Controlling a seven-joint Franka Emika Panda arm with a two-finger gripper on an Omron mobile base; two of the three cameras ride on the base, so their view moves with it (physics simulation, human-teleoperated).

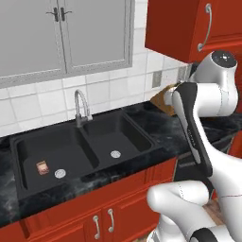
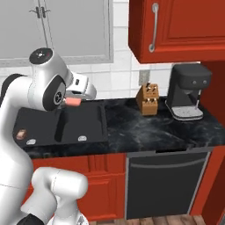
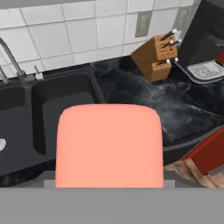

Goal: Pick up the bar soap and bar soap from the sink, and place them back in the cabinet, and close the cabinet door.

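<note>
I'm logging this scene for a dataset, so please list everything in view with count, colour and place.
Pink soap: one, salmon pink, held in the gripper above the sink.
Brown soap: one, brown with a paler face, on the floor of the left basin.
Sink: one, black, two basins, set in the counter.
Faucet: one, silver, behind the sink.
Red cabinet: one, on the wall at upper right, door with a silver handle.
Grey cabinet: one, pale grey, two doors, above the sink.
Knife block: one, wooden, on the counter.
Coffee machine: one, dark, right of the knife block.
Dishwasher: one, dark, under the counter.
Gripper: one, white, shut on the pink soap.
</note>
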